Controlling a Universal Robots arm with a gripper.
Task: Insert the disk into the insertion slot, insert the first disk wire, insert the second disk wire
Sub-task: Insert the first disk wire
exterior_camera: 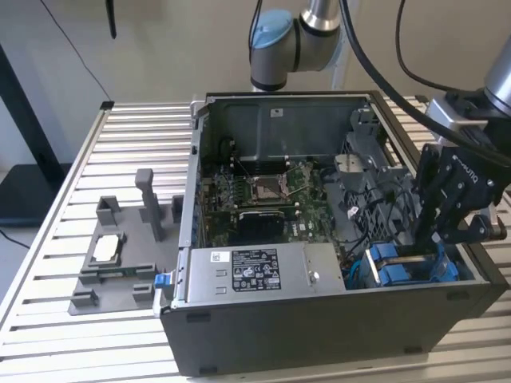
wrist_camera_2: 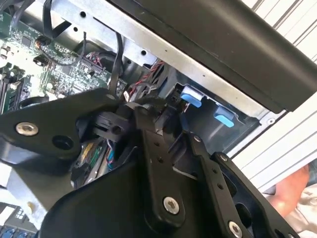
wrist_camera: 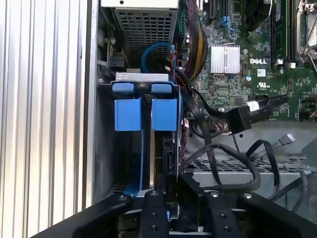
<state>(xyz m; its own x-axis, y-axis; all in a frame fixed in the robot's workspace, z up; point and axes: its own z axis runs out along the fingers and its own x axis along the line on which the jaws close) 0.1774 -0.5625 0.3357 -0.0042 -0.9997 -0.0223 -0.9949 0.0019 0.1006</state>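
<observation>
Blue carrier tabs marked the disk (wrist_camera: 163, 114), which stood on edge in the slot (wrist_camera: 105, 148) at the case's front corner, seemingly most of the way home. The gripper (wrist_camera: 167, 198) was right at its near end; whether it gripped the disk could not be told. A black wire plug (wrist_camera: 241, 119) lay loose over the board, so both wires appeared not yet inserted.

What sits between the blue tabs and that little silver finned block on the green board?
In the first wrist view, a bundle of black, red and yellow wires lies between the disk and the finned block.
</observation>
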